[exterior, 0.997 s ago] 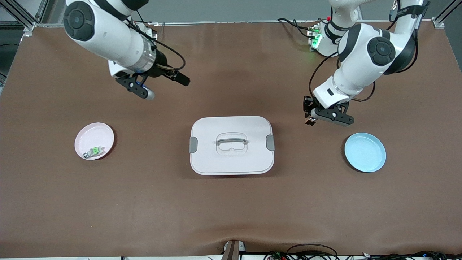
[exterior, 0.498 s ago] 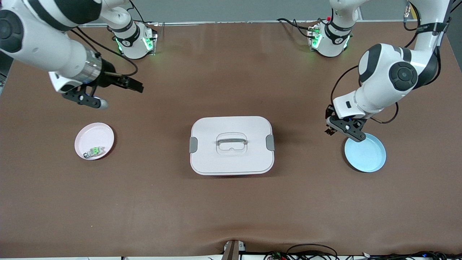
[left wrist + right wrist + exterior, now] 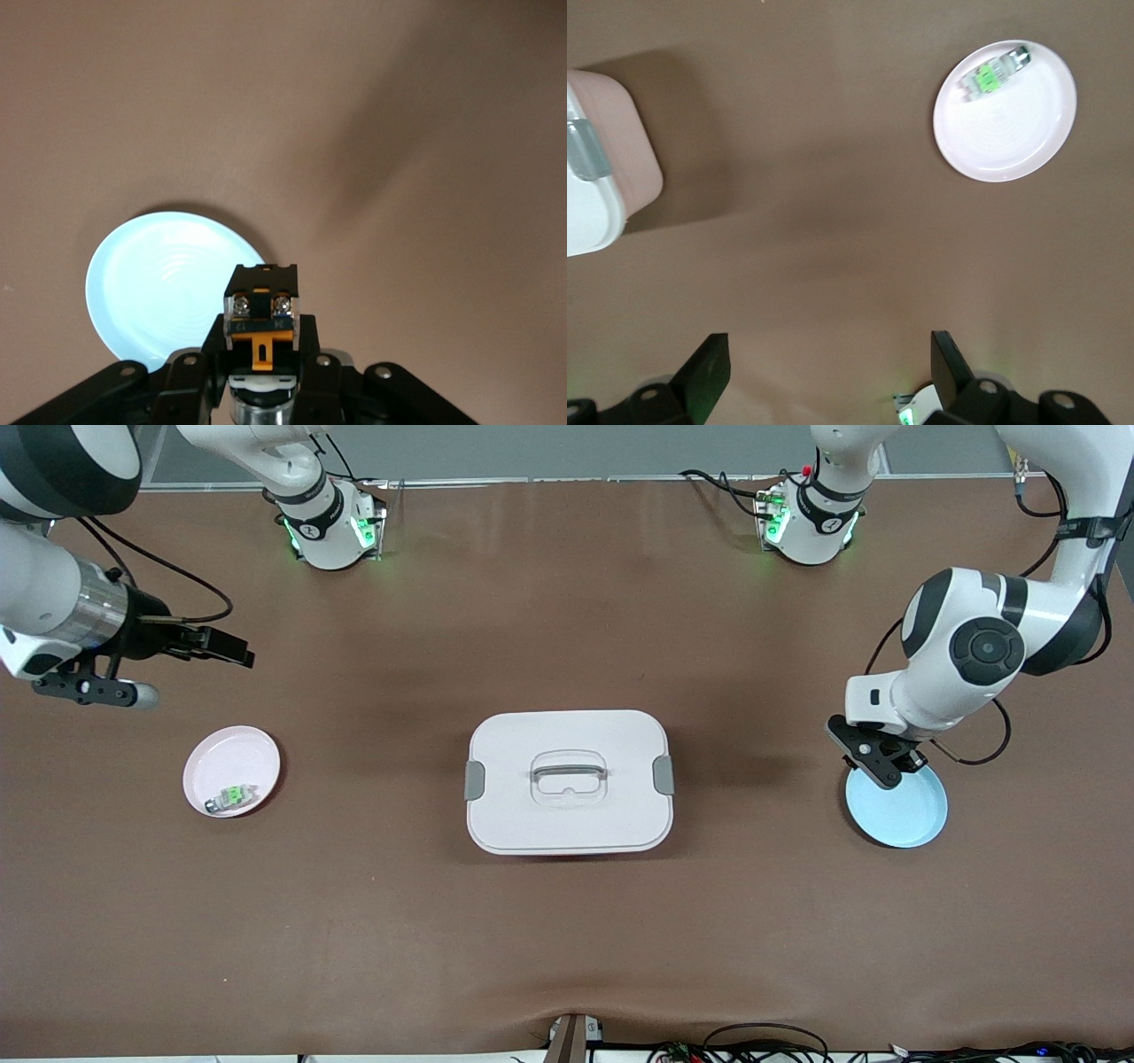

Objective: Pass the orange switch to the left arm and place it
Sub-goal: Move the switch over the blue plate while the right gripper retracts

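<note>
The left gripper (image 3: 889,766) is hanging over the rim of the light blue plate (image 3: 904,815), its jaws clamped on the orange switch (image 3: 263,305); in the left wrist view the switch is sitting upright between the fingers with the plate's edge right under it. The step in hand looks like the set-down. To do it well, the arm should be carrying the switch on toward the plate's middle before lowering, since a release at the rim could tip it onto the worktop (image 3: 567,939). Lowering until the switch is nearly resting on the plate, then parting the jaws and lifting straight up, should keep it from rolling. The white latched box (image 3: 568,781) is lying well apart from the plate, toward the table's middle, so it is no obstacle here.

The right gripper (image 3: 106,689), jaws wide apart and empty, is still moving away over bare worktop near the pink plate (image 3: 230,757), which is carrying the green-and-clear component (image 3: 233,795).

Compared with a second ago, the left gripper has swung from beside the box to the blue plate, and the right arm has pulled away toward its own end of the table.
</note>
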Robot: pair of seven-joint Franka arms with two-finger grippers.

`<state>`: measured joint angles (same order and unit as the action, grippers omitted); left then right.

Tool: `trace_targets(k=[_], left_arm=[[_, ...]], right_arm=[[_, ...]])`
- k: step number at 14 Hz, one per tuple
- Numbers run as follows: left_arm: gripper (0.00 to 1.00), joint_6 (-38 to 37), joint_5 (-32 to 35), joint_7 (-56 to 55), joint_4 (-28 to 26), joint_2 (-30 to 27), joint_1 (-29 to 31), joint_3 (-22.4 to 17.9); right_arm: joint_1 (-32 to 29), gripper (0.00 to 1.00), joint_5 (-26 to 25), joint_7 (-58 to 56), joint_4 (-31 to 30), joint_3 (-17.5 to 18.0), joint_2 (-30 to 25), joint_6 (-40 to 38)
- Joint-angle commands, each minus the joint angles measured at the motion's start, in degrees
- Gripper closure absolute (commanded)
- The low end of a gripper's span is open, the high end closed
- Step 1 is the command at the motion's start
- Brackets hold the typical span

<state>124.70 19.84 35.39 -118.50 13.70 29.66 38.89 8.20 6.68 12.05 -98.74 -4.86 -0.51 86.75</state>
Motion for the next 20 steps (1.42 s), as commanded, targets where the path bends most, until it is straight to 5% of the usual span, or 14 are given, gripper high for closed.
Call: trace_targets(k=[1, 12, 20], left_arm=[[1.00, 1.0, 3.8, 1.8, 0.6, 2.5, 1.7, 0.7], [1.00, 14.1, 15.8, 17.0, 0.5, 15.6, 12.7, 0.7], [1.00, 16.5, 20.8, 21.5, 0.6, 19.5, 13.8, 0.7]], right_arm=[[-2.7, 0.00, -1.8, -4.4, -1.0, 1.1, -2.0, -0.2], [-9.5, 0.00, -5.8, -10.9, 0.0, 1.1, -2.8, 0.1], [-9.6, 0.00, -5.8, -10.8, -3.3, 1.1, -7.6, 4.7]])
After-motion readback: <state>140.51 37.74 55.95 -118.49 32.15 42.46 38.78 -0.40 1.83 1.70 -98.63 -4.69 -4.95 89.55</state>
